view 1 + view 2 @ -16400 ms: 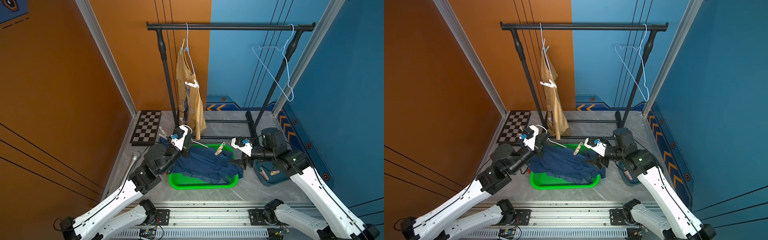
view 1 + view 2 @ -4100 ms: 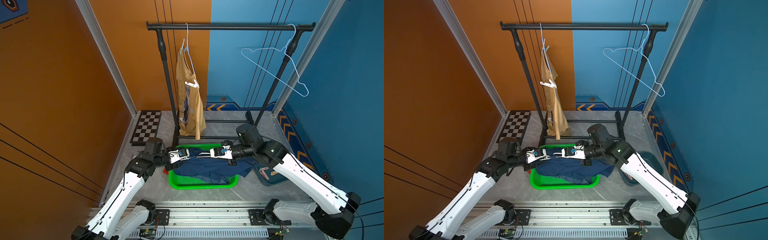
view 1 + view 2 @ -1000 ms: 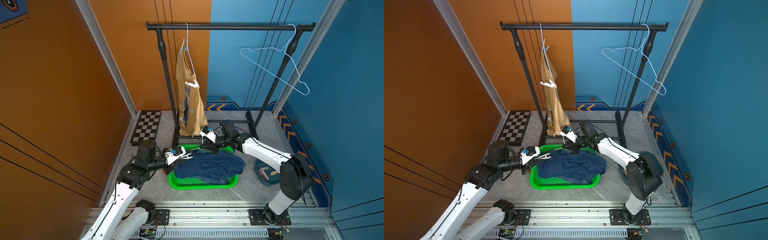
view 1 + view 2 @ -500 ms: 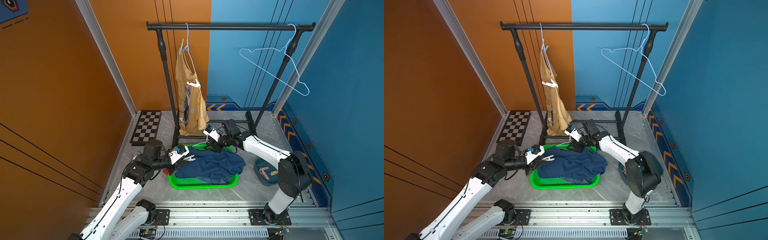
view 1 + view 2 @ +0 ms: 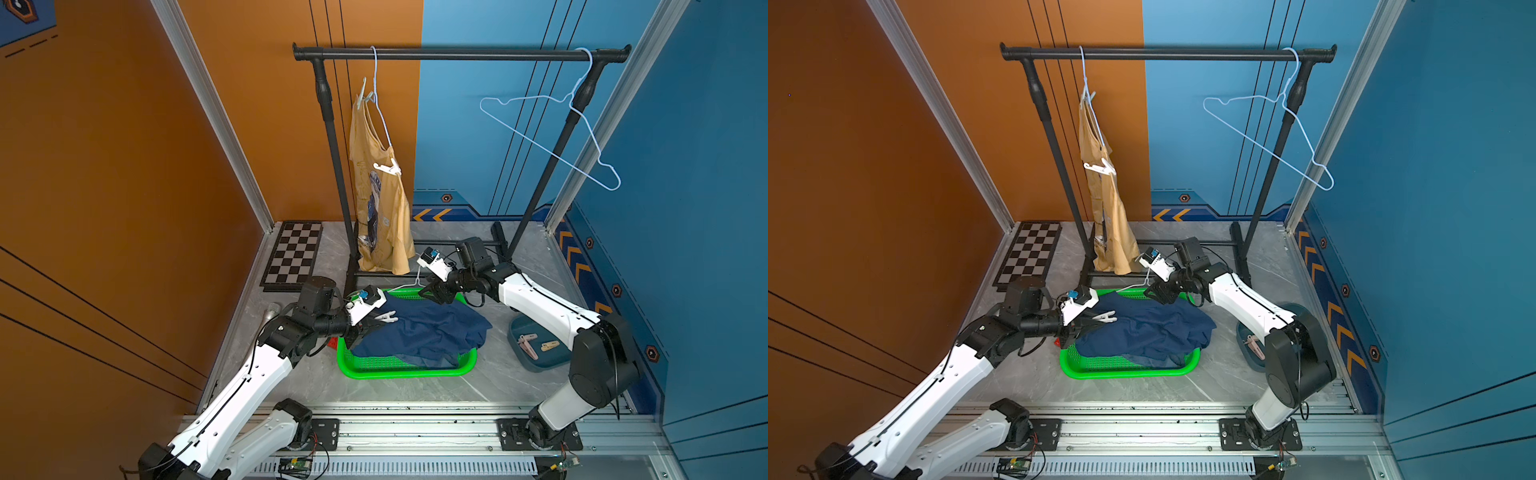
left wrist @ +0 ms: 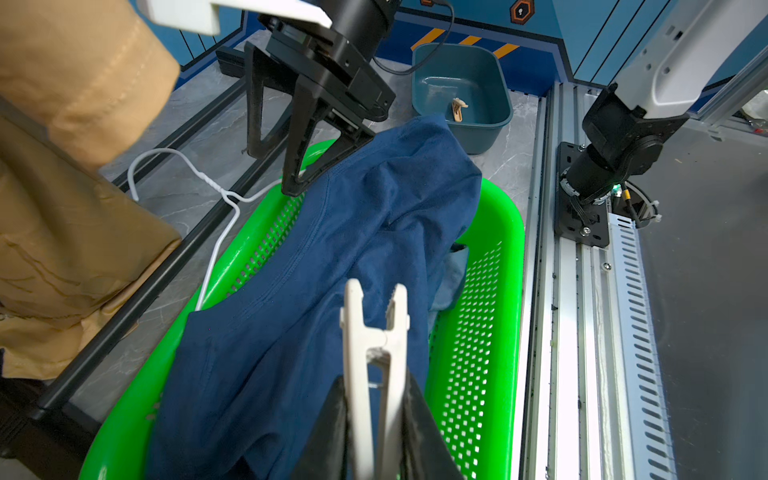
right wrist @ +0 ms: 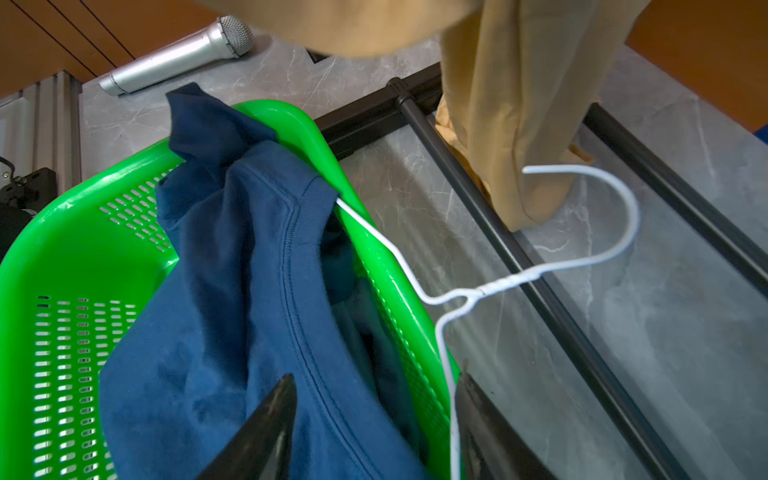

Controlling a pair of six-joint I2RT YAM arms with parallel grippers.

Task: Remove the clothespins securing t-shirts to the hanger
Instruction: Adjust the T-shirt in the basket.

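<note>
My left gripper is shut on a white clothespin and holds it over the near left corner of the green basket. A navy t-shirt lies heaped in the basket, still on a white wire hanger whose hook sticks out over the far rim. My right gripper stands open over that shirt's collar, with the hanger wire next to one finger. A mustard-yellow t-shirt hangs on the rail, with a white clothespin and a pale one on it.
A teal bin at the right holds a few pegs. An empty wire hanger hangs on the rail's right end. The rack's black base bars run just behind the basket. A chessboard and a microphone lie at the left.
My right gripper has gone from shut to open above the navy shirt's collar. My left arm has shifted slightly right with the white clothespin still in it.
</note>
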